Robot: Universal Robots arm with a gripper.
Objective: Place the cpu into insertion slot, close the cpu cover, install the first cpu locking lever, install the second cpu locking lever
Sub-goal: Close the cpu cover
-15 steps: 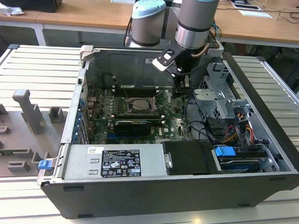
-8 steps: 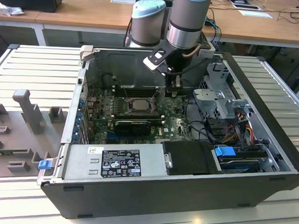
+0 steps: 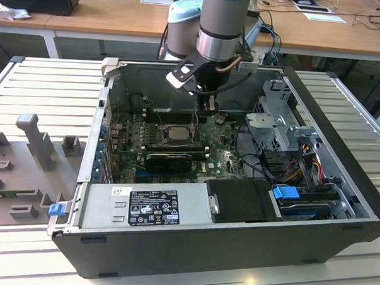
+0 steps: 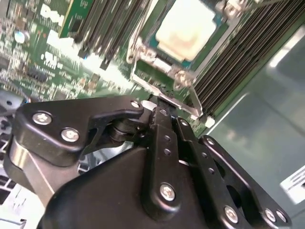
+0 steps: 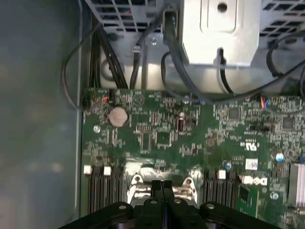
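The cpu (image 4: 186, 26) is a pale square chip lying flat in the insertion slot (image 3: 162, 134) on the green motherboard, inside the open computer case. The silvery cpu cover (image 4: 143, 55) is a frame that stands raised beside the chip. My gripper (image 4: 159, 102) is shut, its black fingers pressed together with the tips right at the socket's metal edge. In the first wrist view the gripper (image 5: 162, 185) sits between two metal corners of that frame. In the exterior view the gripper (image 3: 207, 108) hangs just behind the cpu (image 3: 178, 133).
Long black memory slots (image 4: 228, 52) flank the socket. A grey power supply (image 3: 143, 207) fills the case's front, and a metal drive cage (image 3: 279, 121) with cables stands at the exterior view's right. Case walls enclose the board. Grey fixtures (image 3: 35, 142) lie on the table outside.
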